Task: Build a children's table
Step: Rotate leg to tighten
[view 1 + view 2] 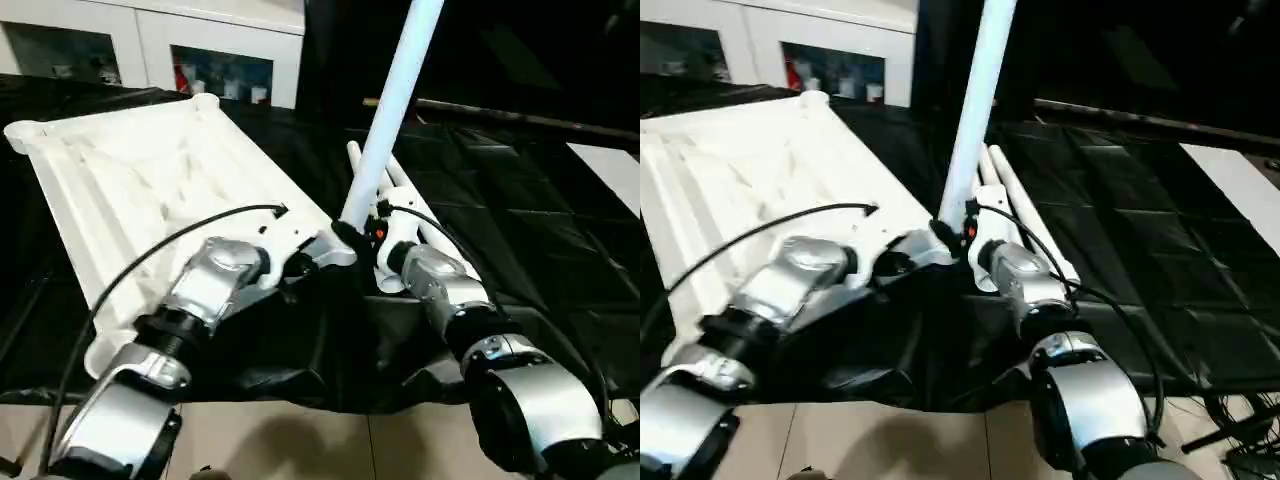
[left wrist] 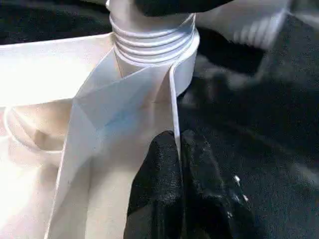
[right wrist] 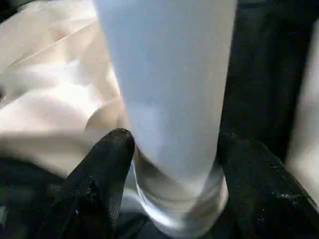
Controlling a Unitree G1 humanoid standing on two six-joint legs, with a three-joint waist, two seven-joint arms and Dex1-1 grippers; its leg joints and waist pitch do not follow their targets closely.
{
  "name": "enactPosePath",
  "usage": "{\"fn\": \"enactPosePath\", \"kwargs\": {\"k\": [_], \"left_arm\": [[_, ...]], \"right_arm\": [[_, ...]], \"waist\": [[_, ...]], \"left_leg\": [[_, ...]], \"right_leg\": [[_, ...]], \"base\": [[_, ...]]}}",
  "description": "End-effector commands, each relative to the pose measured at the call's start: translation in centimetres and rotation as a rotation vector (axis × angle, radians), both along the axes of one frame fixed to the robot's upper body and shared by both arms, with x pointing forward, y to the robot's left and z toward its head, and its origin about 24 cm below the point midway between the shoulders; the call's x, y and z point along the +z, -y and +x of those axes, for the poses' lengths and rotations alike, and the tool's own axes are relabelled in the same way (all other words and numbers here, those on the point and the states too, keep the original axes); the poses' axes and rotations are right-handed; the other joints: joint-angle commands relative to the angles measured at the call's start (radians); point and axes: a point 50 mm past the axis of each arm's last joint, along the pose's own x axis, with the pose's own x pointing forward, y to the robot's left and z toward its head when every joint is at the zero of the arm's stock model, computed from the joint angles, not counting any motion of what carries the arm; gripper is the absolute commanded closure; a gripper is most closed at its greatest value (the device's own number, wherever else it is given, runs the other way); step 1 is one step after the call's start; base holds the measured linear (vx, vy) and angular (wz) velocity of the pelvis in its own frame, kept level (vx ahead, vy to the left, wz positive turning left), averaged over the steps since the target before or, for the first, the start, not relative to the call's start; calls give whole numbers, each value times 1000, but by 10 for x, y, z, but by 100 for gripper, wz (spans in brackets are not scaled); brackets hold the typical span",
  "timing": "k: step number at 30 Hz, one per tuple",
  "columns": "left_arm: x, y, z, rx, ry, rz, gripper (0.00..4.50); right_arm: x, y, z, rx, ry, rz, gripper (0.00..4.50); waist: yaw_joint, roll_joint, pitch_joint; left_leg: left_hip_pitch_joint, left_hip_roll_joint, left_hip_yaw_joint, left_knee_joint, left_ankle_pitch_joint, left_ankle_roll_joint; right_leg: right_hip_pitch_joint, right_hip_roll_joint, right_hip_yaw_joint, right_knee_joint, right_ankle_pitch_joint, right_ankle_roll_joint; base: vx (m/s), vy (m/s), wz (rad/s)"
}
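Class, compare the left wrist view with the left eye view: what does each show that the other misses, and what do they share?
Left wrist view alone: the ridged threaded collar where the leg meets the corner socket, and the left pincer shut on a thin rim of the white plastic ribbed tabletop.

Left eye view alone: the white glass-door cabinet, spare white tubular legs lying on the black cloth, and the right pincer at the base of the upright leg.

Both: the tabletop, the black cloth, and the upright long white tubular leg.

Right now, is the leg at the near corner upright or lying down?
Upright, leaning slightly: the leg rises from the tabletop's near corner socket, right gripper around its base. Spare legs lie flat beside it.
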Motion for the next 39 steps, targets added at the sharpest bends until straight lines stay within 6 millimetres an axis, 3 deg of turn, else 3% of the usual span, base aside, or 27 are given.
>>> {"fn": "enactPosePath", "kwargs": {"k": [1, 9, 16, 20, 27, 29, 32, 34, 36, 37, 38, 39], "left_arm": [[-10, 6, -13, -126, -42, -38, 450], [-4, -6, -40, -349, -203, -115, 450], [-4, -13, -56, -448, -297, -106, 450], [-3, -15, -58, -453, -305, -102, 450], [-2, -15, -58, -449, -306, -100, 450], [-2, -15, -58, -439, -300, -99, 450], [-5, -13, -49, -357, -246, -77, 450], [-7, -12, -42, -282, -210, -68, 450], [-11, -10, -22, -76, -140, -48, 450], [-11, -10, -22, -76, -140, -48, 450], [-12, -8, -9, 78, -113, -44, 450], [-13, -8, -6, 125, -108, -42, 450]], "right_arm": [[-7, -1, -8, 128, -4, -59, 165], [5, 31, -23, 408, 31, -94, 165], [8, 37, -35, 549, 15, -96, 165], [7, 37, -38, 580, -7, -81, 199], [5, 34, -40, 588, -24, -72, 210], [4, 33, -40, 562, -25, -71, 210], [-3, 35, -29, 391, -18, -128, 211], [-7, 36, -22, 261, -18, -165, 212], [-15, 37, -11, 36, -39, -192, 218], [-15, 37, -11, 36, -39, -192, 223], [-19, 32, -7, -79, -76, -168, 229], [-21, 30, -6, -119, -91, -161, 234]], "waist": [[10, 16, -48], [22, 19, -51], [28, 22, -49], [31, 22, -48], [36, 18, -51], [36, 19, -51], [34, 18, -48], [28, 18, -45], [12, 18, -38], [11, 15, -41], [8, 17, -43], [8, 20, -43]], "left_leg": [[7, 6, 1, -59, -232, -10], [14, 7, 8, -54, -173, 16], [13, 8, 7, -57, -201, 2], [15, 8, 7, -58, -205, -3], [15, 6, 8, -55, -177, -4], [15, 6, 8, -55, -174, -3], [14, 6, 8, -57, -187, -13], [15, 5, 5, -60, -236, -32], [20, 2, 2, -62, -304, -67], [23, 3, -3, -61, -320, -68], [19, 4, -3, -61, -314, -67], [16, 2, -4, -63, -305, -65]], "right_leg": [[34, -81, 48, -95, -180, -147], [40, -72, 46, -77, -16, -202], [40, -75, 47, -82, -76, -194], [37, -75, 47, -83, -89, -190], [40, -73, 47, -78, -56, -190], [39, -73, 47, -78, -48, -192], [37, -75, 47, -80, -73, -188], [34, -79, 48, -89, -174, -172], [26, -81, 49, -101, -335, -143], [29, -86, 47, -108, -390, -122], [31, -85, 48, -104, -383, -121], [31, -84, 49, -106, -374, -116]], "base": [[0, 0, 0], [0, 0, 0], [0, 0, 0], [0, 0, 0], [0, 0, 0], [0, 0, 0], [0, 0, 0], [0, 0, 0], [0, 0, 0], [0, 0, 0], [0, 0, 0], [0, 0, 0]]}}
